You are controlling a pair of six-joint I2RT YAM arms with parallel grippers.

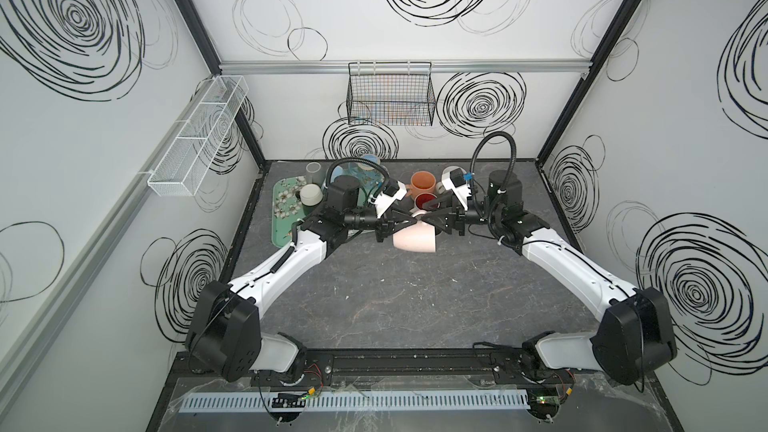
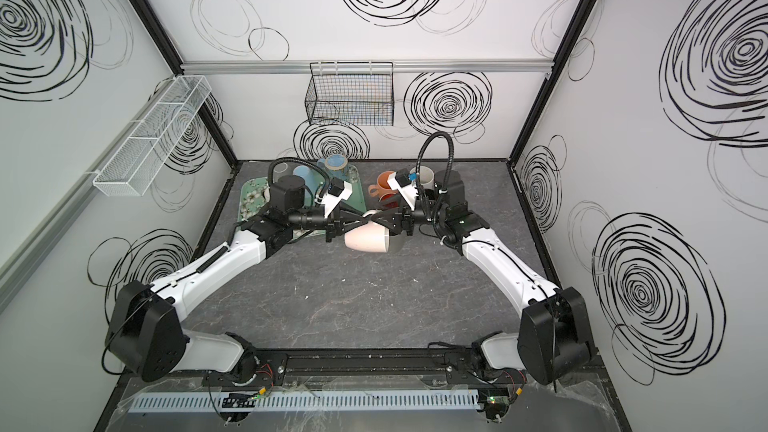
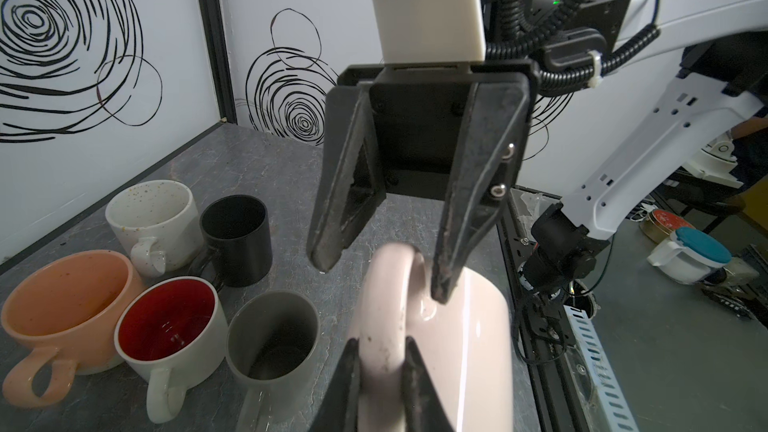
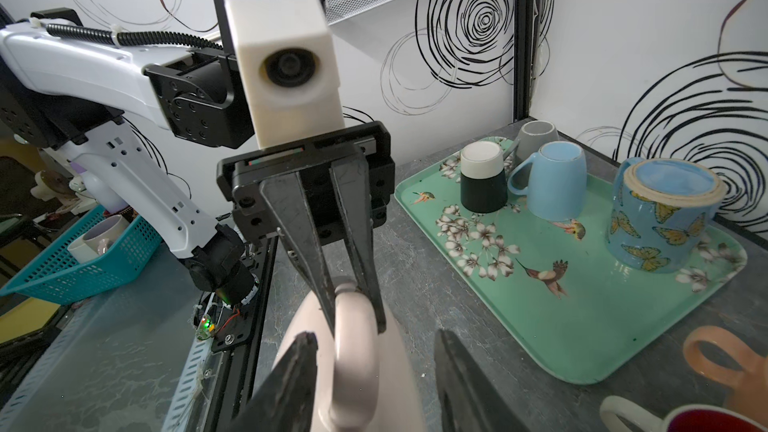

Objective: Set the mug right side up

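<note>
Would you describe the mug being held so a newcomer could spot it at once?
On the dark table, find the green tray; right of it stand upright mugs. Just in front of those, the pale pink mug is held by its handle in the left hand. It alone is tipped sideways.

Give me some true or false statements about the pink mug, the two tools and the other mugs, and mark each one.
1. The left tool is shut on the handle of the pale pink ceramic mug. True.
2. The right tool is clamped on that handle too. False: its jaws stand apart, either side of it.
3. The pink mug stands upright. False: it is tipped on its side.
4. The light blue ceramic mug on the green floral tray is upside down. True.
5. The white mug with red inside sits on the tray. False: it stands on the grey table.
</note>
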